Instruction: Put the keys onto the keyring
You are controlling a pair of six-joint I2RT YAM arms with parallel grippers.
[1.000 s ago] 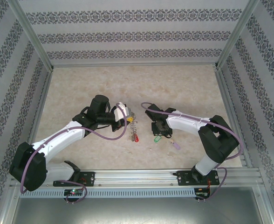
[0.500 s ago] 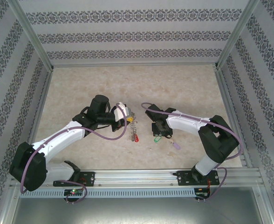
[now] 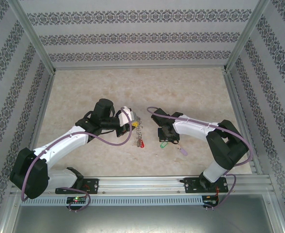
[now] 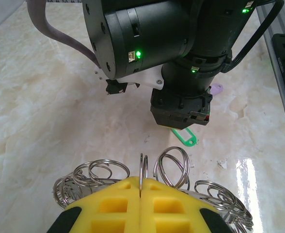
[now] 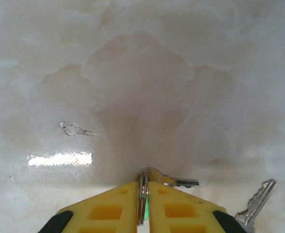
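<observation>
Clamping the keyring, left gripper is clenched; right gripper seemingly grips green key.

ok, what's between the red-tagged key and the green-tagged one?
Bare tabletop, seen in the top view: nothing lies between the red-tagged key and the green-tagged key.

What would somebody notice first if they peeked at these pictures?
The bright yellow pads! In the middle of the table, the left tool pinches a wire loop of the keyring, with a red tag beside it. Facing it, the right tool pinches the little ring of the green-tagged key.
</observation>
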